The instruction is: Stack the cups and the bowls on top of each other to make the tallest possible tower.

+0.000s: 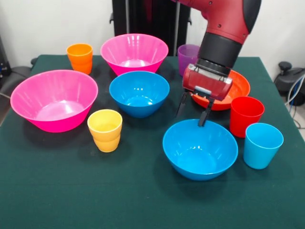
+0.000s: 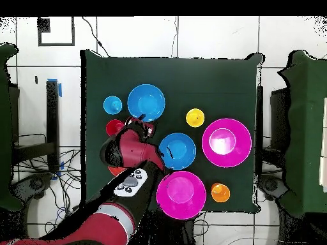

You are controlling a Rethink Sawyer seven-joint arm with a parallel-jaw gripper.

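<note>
My gripper (image 1: 193, 118) hangs open and empty just above the far rim of the nearest blue bowl (image 1: 200, 149). In the overhead view the gripper (image 2: 136, 120) sits at that bowl's (image 2: 146, 102) edge. A second blue bowl (image 1: 139, 93) stands mid-table. The yellow cup (image 1: 105, 130) is front left of it. The red cup (image 1: 245, 116) and the light blue cup (image 1: 262, 145) stand right of the near bowl. The orange-red bowl (image 1: 233, 90) and the purple cup (image 1: 188, 57) are partly hidden behind my arm. Every cup and bowl stands alone on the table.
Two pink bowls stand on the green table (image 1: 47, 191), one at the left (image 1: 54, 99) and one at the back (image 1: 134, 52). The orange cup (image 1: 80, 57) is at the back left. A black chair (image 1: 12, 78) stands past the left edge.
</note>
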